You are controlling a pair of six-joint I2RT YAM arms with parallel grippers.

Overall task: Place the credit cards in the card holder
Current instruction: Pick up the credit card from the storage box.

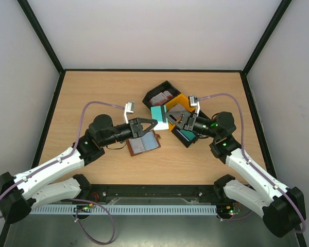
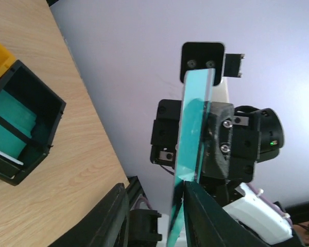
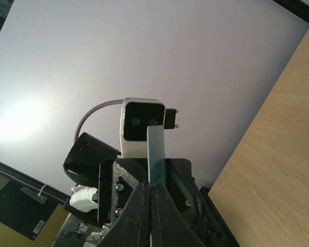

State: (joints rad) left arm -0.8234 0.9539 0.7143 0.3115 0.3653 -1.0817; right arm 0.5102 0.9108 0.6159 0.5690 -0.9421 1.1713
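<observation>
— Two pincers at work; what lies nearest the bases?
— The card holder [image 1: 143, 143], open flat on the table [image 1: 92, 92], just beside the left gripper [image 2: 155, 194].
— Its jaws?
— Part-open around one end of a teal credit card [image 2: 193, 128], with a gap showing on one side.
— Who holds it, then?
— The right gripper [image 3: 150, 191], pinched tight on the other end.
— And beyond?
— The bin tray [image 1: 167, 84], with a teal stack [image 1: 186, 137] and a red-and-white stack [image 1: 162, 96] inside.

Wood table [image 1: 92, 92] w/ bin tray [image 1: 155, 88], card holder [image 1: 132, 147]
</observation>
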